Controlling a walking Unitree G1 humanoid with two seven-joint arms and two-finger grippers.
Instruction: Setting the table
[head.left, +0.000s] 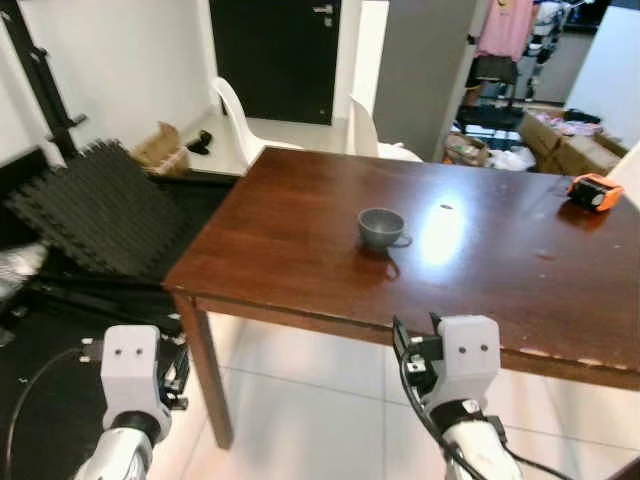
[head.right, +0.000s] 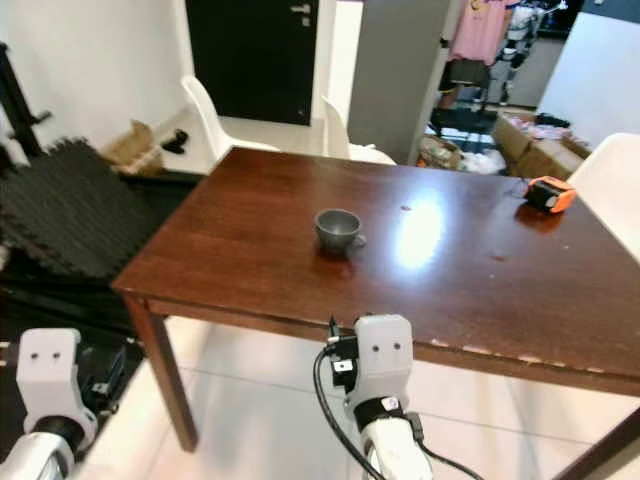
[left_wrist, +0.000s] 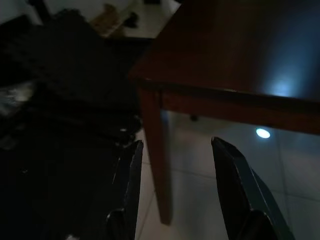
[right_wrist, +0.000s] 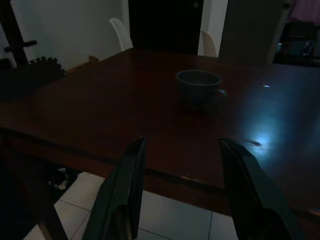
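A grey cup (head.left: 382, 227) with a handle stands upright near the middle of the dark wooden table (head.left: 300, 240). My right gripper (right_wrist: 181, 150) is held low in front of the table's near edge, open and empty, with the cup (right_wrist: 199, 88) straight ahead of its fingers (right_wrist: 129, 185). Off the table's left corner, by the table leg (left_wrist: 154, 150), my left gripper (left_wrist: 176, 150) is also open and empty above the tiled floor. Both wrist housings (head.left: 470, 350) show at the bottom of the head views.
An orange device (head.left: 594, 191) lies at the table's far right. Two white chairs (head.left: 240, 125) stand behind the far edge. Black foam mats (head.left: 95, 205) and cables lie on the floor to the left. Cardboard boxes (head.left: 570, 145) and a clothes rack sit at the back right.
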